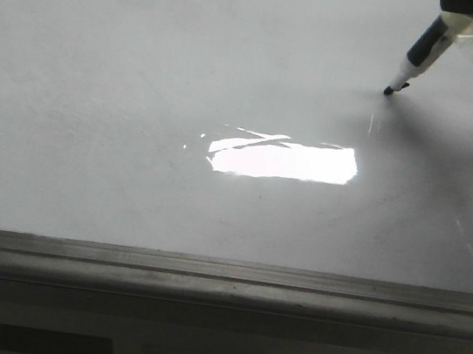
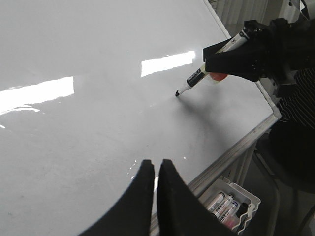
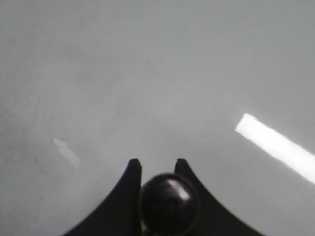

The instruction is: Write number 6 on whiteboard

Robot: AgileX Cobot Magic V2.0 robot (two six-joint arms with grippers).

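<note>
The whiteboard (image 1: 144, 85) is a glossy white surface that fills the front view. No number 6 is in view, and I see only a short black marker line on the board. My right gripper (image 1: 471, 23) at the far right is shut on a black marker (image 1: 423, 54), which slants down with its tip touching the board. The left wrist view shows the same marker (image 2: 197, 78) in the right gripper (image 2: 231, 56). In the right wrist view the marker's rear end (image 3: 167, 204) sits between the jaws of that gripper (image 3: 157, 164). My left gripper (image 2: 153, 164) hangs shut and empty above the board's near edge.
A grey metal frame (image 1: 222, 281) runs along the board's near edge. A bright rectangular light reflection (image 1: 283, 159) lies mid-board. A white tray (image 2: 246, 194) with spare markers hangs below the frame edge (image 2: 236, 147). A person in dark clothes (image 2: 295, 113) is beyond the board's corner.
</note>
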